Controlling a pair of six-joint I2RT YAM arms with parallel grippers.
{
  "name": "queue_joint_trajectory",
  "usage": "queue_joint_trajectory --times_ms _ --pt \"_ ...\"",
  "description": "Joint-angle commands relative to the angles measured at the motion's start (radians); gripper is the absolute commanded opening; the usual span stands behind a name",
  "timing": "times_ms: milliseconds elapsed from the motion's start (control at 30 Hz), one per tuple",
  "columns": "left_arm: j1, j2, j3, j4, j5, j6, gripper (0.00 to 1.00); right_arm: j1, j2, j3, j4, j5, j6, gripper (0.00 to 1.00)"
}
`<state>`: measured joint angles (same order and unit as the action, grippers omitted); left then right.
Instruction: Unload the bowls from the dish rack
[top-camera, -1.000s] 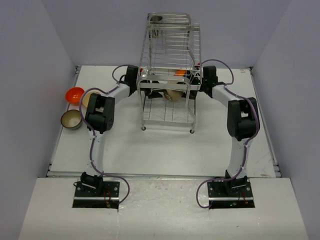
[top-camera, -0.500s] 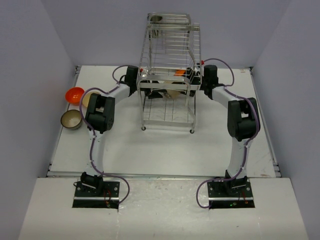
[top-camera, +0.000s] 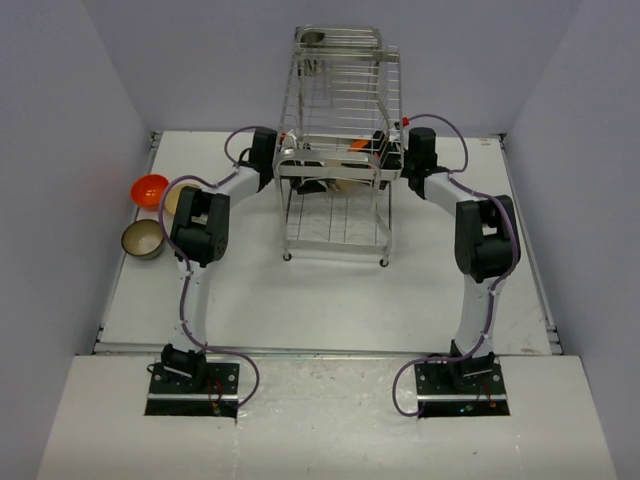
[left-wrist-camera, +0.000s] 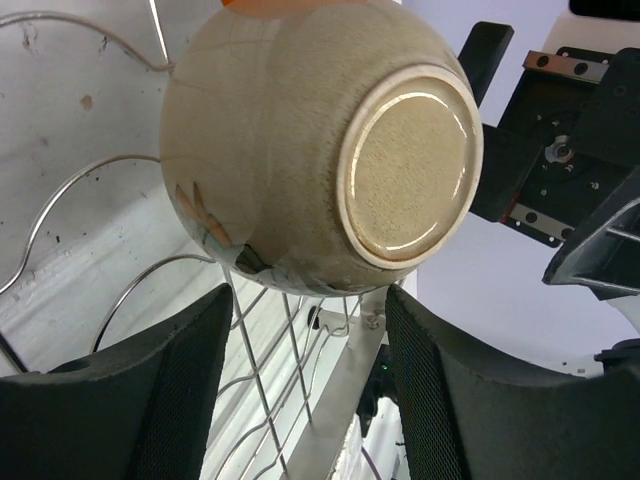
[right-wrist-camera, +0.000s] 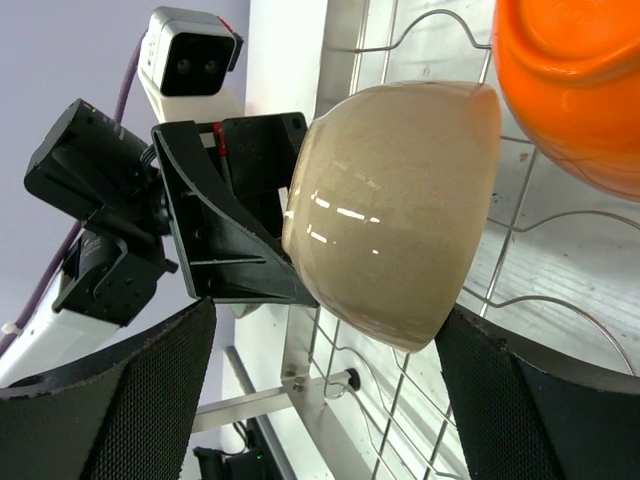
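Observation:
The dish rack (top-camera: 338, 120) stands at the back middle of the table. On its lower tier a cream-beige bowl (top-camera: 346, 184) stands on edge. Its base faces the left wrist view (left-wrist-camera: 320, 150) and its side faces the right wrist view (right-wrist-camera: 390, 200). An orange bowl (right-wrist-camera: 570, 90) stands just behind it, also in the top view (top-camera: 360, 146). My left gripper (left-wrist-camera: 305, 300) reaches in from the left (top-camera: 305, 184), open, with the bowl just past its fingertips. My right gripper (right-wrist-camera: 325, 315) reaches in from the right (top-camera: 385, 166), open, its fingers either side of the bowl.
On the table at the far left lie an orange bowl (top-camera: 150, 188) and a brown-olive bowl (top-camera: 143, 239). A pale bowl (top-camera: 171, 201) just right of the orange one is mostly hidden by my left arm. The rack's wires (left-wrist-camera: 265, 340) run close under both grippers.
The cream-beige bowl has tipped and shifted a little farther back in the rack. My right wrist has moved slightly back. The left arm has hardly moved.

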<state>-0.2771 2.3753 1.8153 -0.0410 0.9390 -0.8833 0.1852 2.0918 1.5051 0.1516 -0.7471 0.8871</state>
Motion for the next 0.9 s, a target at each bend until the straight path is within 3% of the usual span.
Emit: queue_joint_trajectory --times_ms 0,133,200,433,500,867 --pt "-0.004 0.005 0.047 0.070 0.014 -0.026 0.64 0.013 0.019 0.049 0.086 -0.069 0.036 0.87" --pt "-0.004 0.010 0.045 0.069 0.018 -0.026 0.64 0.013 0.043 0.044 0.135 -0.081 0.078 0.78" --pt "-0.002 0.010 0.045 0.067 0.021 -0.028 0.64 0.011 0.053 0.038 0.166 -0.078 0.102 0.65" --pt "-0.002 0.012 0.045 0.079 0.023 -0.040 0.64 0.019 0.066 0.017 0.250 -0.034 0.165 0.59" --pt "-0.002 0.013 0.044 0.081 0.026 -0.042 0.64 0.022 0.082 0.018 0.269 -0.026 0.185 0.50" --pt "-0.001 0.010 0.033 0.098 0.024 -0.051 0.64 0.037 0.154 0.017 0.434 0.017 0.311 0.45"
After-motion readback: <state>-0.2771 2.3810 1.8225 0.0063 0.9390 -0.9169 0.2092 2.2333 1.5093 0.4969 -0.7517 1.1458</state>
